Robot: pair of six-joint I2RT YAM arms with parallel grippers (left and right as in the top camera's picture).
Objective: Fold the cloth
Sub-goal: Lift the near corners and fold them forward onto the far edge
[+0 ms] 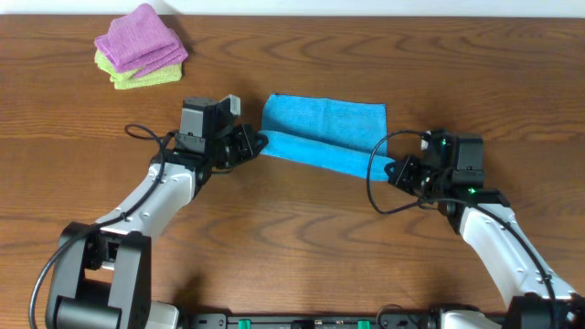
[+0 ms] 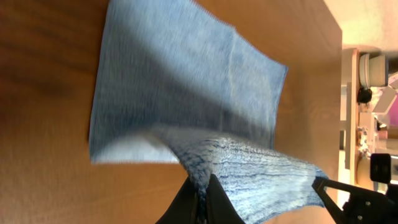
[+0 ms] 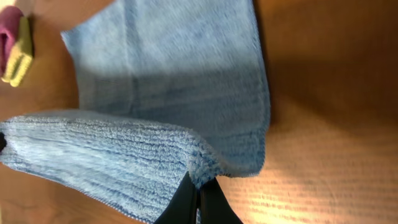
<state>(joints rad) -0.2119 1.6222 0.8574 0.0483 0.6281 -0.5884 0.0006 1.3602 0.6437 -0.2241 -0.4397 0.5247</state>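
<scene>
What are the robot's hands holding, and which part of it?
Both hold the blue cloth. The left gripper pinches one raised corner of its near edge, and the right gripper pinches the other raised corner.

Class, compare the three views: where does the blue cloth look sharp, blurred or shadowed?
Overhead: the cloth is sharp and evenly lit. Left wrist: soft, blurred, a shadow band across it. Right wrist: near pile crisp, far part softer and shadowed.

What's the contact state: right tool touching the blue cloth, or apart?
Touching. The right wrist view shows the right tool closed on a corner of the blue cloth, with the fabric pinched between its tips.
</scene>
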